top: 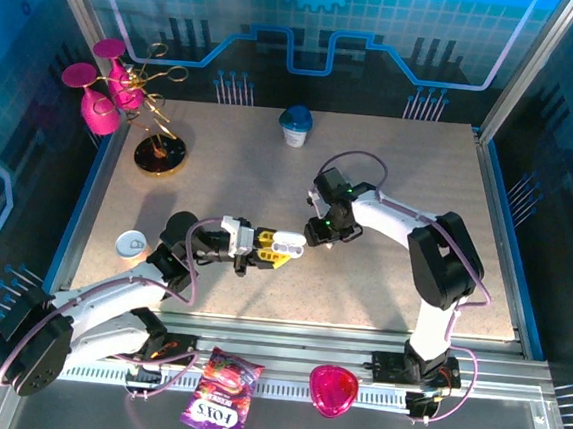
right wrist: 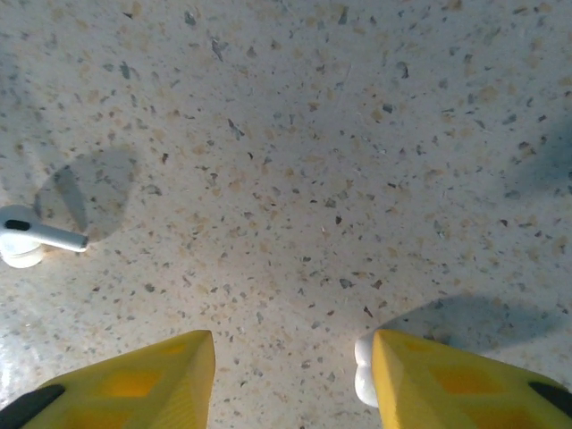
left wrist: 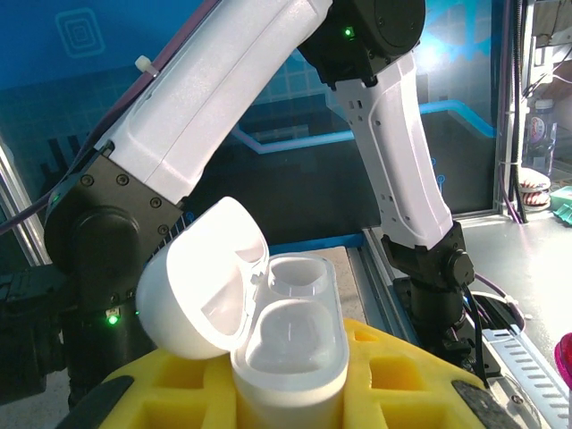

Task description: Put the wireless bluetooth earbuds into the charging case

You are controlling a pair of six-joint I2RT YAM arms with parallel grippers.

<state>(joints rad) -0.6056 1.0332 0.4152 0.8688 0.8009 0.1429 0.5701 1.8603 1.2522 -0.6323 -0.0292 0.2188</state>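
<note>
One open charging case (left wrist: 290,357), two earbuds (right wrist: 27,237), one on table (right wrist: 295,134)

— Left wrist view: what's lost?
— You lose the lower body of the charging case (left wrist: 290,357) below the bottom edge, along with most of the yellow left fingers (left wrist: 429,375) clamped around it.
— And the right wrist view?
— Your earbud (right wrist: 31,234) on the surface (right wrist: 295,179) is clipped by the left edge. A small white piece (right wrist: 363,375) peeks out beside one of the right fingers (right wrist: 447,384), mostly hidden behind it, and you can't tell what it is. Both of those fingers, standing apart, run off the bottom edge.
— From above?
— The case's wells are too small for you to read there.
</note>
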